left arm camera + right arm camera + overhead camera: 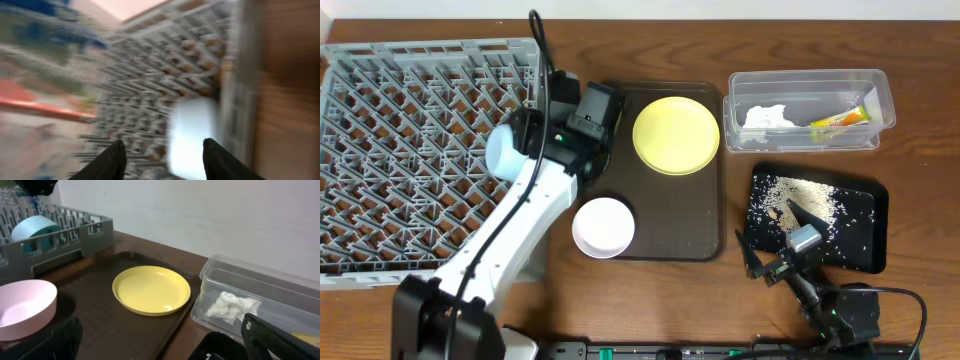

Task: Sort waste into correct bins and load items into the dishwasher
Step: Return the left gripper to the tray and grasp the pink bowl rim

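Small light blue bowl (505, 152) on edge at dish rack (400, 130) for peg slotting; left gripper (162, 160) clear of it, right gripper (160, 342) wide, idle.

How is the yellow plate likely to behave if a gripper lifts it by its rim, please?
The yellow plate looks thin and shallow, so probably light and stiff. Its glossy surface may slip when gripped. Lying flat on the brown tray, it should slide rather than tip.

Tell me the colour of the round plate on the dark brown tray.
Yellow. The plate shows best in the right wrist view.
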